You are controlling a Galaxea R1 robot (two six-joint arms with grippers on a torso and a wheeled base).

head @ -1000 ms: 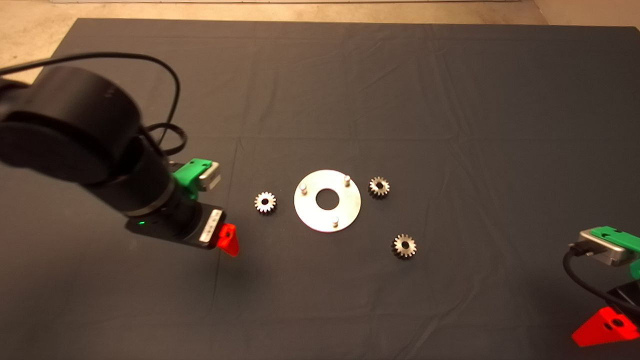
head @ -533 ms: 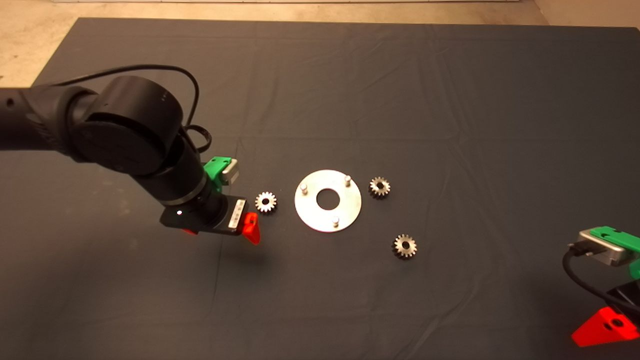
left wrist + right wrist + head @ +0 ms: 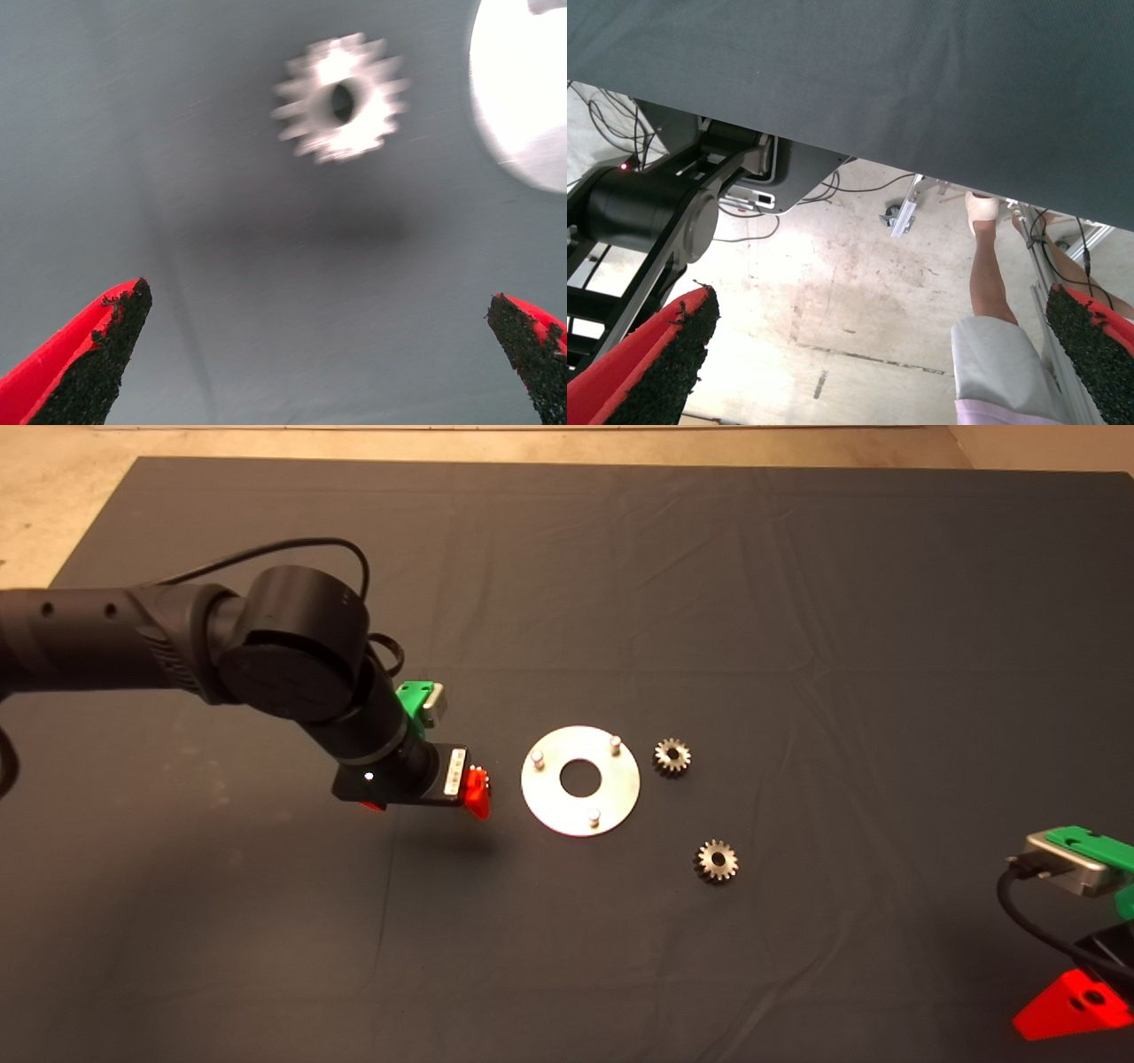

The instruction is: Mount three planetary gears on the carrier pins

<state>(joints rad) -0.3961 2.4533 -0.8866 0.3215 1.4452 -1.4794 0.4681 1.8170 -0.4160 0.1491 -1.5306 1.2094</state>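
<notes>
Two gears (image 3: 672,756) (image 3: 717,860) lie right of the disc (image 3: 580,780).

No readable text, brand or number anywhere | white label (image 3: 457,771) on the left arm's wrist housing carries dark marks too small to make out | gears, disc and mat bear no visible lettering

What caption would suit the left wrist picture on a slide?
Open left tool above a planetary gear lying flat on the dark mat, beside the shiny disc.
</notes>
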